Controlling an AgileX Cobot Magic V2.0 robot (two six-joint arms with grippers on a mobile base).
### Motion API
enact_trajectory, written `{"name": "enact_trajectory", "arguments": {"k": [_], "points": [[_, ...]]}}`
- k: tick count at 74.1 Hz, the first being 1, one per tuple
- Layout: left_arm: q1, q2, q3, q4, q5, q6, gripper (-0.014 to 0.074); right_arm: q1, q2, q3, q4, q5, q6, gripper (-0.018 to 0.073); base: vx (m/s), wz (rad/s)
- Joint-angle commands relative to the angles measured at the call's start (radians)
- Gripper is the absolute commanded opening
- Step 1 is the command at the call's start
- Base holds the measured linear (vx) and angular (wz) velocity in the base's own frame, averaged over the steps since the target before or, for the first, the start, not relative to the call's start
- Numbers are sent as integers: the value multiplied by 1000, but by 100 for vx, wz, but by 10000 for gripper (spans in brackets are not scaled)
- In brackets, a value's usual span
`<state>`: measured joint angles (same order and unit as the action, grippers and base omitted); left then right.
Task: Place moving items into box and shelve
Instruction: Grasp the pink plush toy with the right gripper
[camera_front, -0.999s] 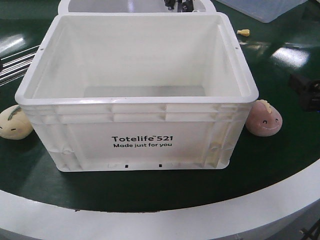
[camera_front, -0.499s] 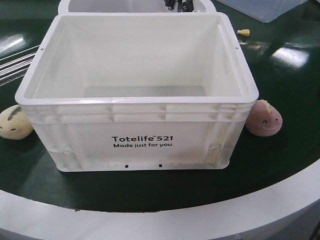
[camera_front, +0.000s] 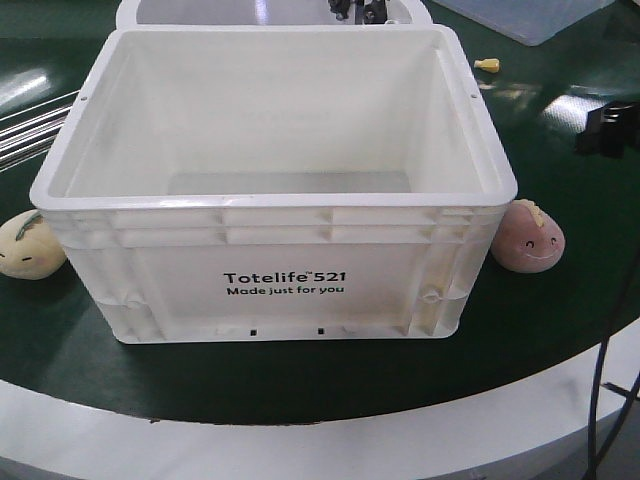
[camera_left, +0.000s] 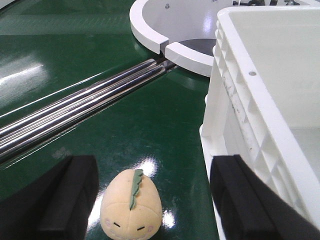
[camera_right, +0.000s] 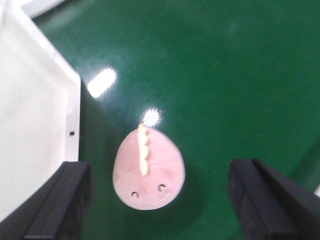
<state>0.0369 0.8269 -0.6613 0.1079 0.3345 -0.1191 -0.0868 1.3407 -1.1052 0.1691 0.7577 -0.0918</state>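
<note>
- Two toys sit on the green table (camera_front: 560, 300) outside the box (camera_front: 270, 270): the cream toy (camera_left: 132, 205) just beside its left wall, the pink toy (camera_right: 148, 167) just beside its right
- Your left gripper (camera_left: 155, 202) and right gripper (camera_right: 161, 200) hang wide apart and empty, each framing one toy
- Likely step: reaching to pick; next you lower and close

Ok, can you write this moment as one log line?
left claw: open, aimed at cream toy | right claw: open, aimed at pink toy | box: both toys outside it
</note>
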Motion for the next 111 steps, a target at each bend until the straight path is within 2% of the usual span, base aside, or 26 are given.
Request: {"name": "enact_trajectory", "arguments": {"k": [1, 24, 42, 67, 73, 78, 86, 88, 91, 98, 111], "points": [[1, -5, -38, 2, -75, -8, 585, -6, 37, -54, 41, -30, -39, 592, 0, 0], [1, -5, -38, 1, -75, -14, 585, -6, 216, -54, 82, -36, -101, 591, 0, 0], [1, -5, -38, 1, -72, -14, 585, -6, 294, -54, 202, -34, -203, 591, 0, 0], [1, -5, -38, 1, -52, -14, 585, -6, 375, -54, 206, -36, -224, 566, 0, 0], [1, -5, -38, 1, -48, -14, 585, -6, 389, -54, 206, -33, -224, 517, 0, 0], [1, -5, -38, 1, -45, -15, 585, -6, 397, -54, 205, -32, -224, 426, 0, 0], [1, -5, -38, 1, -48, -16, 585, -6, 397, -53, 203, -28, -223, 180, 0, 0], [1, -5, -38, 1, -49, -21, 585, -6, 397, -53, 201, -26, -223, 84, 0, 0], [1, -5, -40, 1, -49, -42, 585, -6, 397, -53, 200, -23, -224, -8, 0, 0], [1, 0, -69, 4, -43, -84, 585, -6, 397, -53, 200, -17, -227, -13, 0, 0], [1, 71, -190, 24, 21, -93, 585, -6, 397, -53, 200, -8, -227, -12, 0, 0]]}}
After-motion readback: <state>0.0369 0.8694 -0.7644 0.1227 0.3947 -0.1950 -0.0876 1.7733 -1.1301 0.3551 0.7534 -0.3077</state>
